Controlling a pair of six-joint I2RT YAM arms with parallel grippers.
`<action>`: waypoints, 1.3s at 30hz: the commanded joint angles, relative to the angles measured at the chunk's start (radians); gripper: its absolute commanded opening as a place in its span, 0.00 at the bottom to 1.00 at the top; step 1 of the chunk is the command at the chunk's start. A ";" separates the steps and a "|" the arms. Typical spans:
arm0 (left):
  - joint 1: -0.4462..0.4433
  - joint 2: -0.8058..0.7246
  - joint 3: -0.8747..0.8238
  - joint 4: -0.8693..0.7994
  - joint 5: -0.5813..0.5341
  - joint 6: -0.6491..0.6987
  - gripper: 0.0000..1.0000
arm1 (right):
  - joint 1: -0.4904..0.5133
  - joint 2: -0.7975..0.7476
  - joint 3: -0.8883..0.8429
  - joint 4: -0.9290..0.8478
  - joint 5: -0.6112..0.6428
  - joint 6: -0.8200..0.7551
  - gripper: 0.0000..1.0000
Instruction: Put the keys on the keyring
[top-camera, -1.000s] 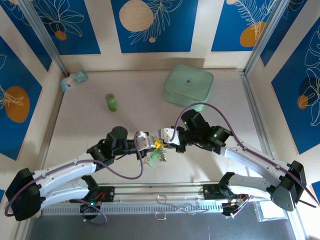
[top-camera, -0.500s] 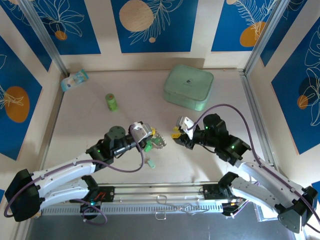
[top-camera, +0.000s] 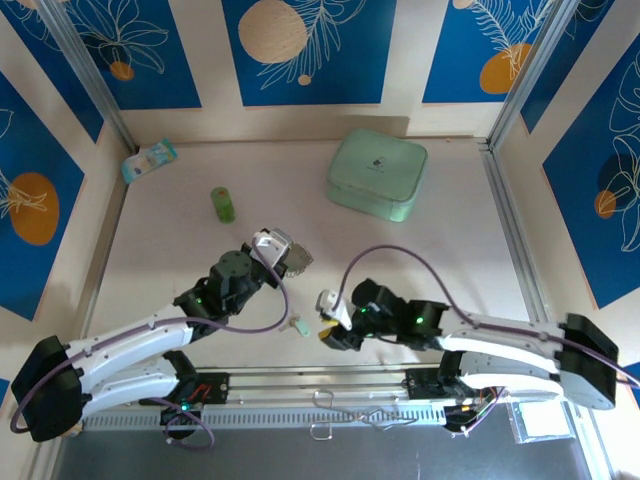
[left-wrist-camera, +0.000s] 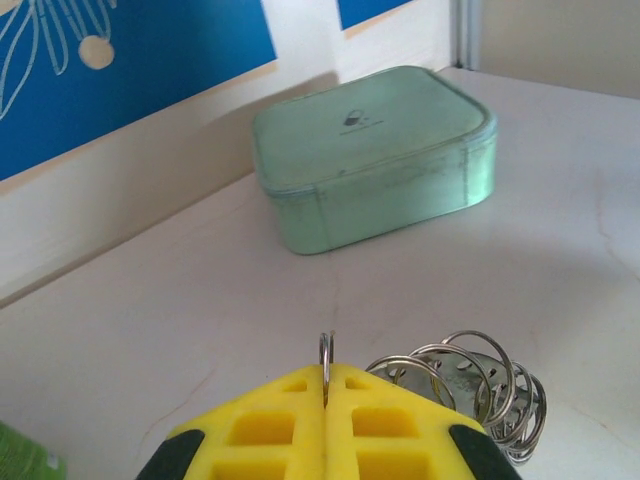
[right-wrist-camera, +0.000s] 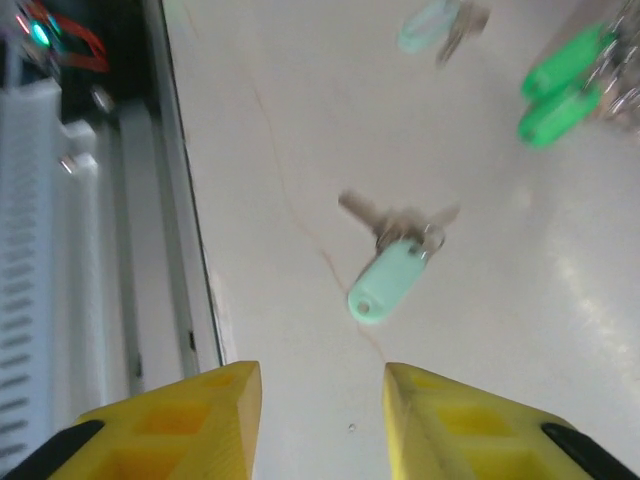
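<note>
My left gripper (left-wrist-camera: 326, 392) is shut on the keyring (left-wrist-camera: 326, 352), a thin silvery loop standing edge-on between its yellow fingers. A bunch of small silver rings (left-wrist-camera: 478, 383) hangs beside it. In the top view the left gripper (top-camera: 288, 257) holds this bunch above the table's middle. One of the keys (right-wrist-camera: 392, 272), with a mint plastic head, lies on the table just ahead of my right gripper (right-wrist-camera: 320, 385), which is open and holds nothing. In the top view that key (top-camera: 300, 326) lies left of the right gripper (top-camera: 323, 322). Green key heads (right-wrist-camera: 560, 85) and another pale key (right-wrist-camera: 432, 24) show blurred farther off.
A mint-green rounded case (top-camera: 377, 172) sits at the back right. An upright green cylinder (top-camera: 223, 204) stands at the back left, with a small packet (top-camera: 148, 160) in the far left corner. The metal rail (top-camera: 330, 385) runs along the near edge, close beside the right gripper.
The right gripper opened, left the left gripper and swung down toward the near edge, now facing the lone key. The left gripper lifted the ring bunch slightly back.
</note>
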 joint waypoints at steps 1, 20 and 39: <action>0.018 0.004 0.026 0.077 -0.060 -0.020 0.00 | 0.052 0.100 -0.003 0.161 0.108 -0.002 0.41; 0.033 -0.028 0.008 0.069 -0.043 -0.033 0.00 | -0.056 0.442 0.144 0.269 0.079 0.046 0.49; 0.103 -0.113 -0.004 -0.034 0.000 -0.022 0.00 | -0.204 0.393 0.239 -0.039 -0.261 0.860 0.43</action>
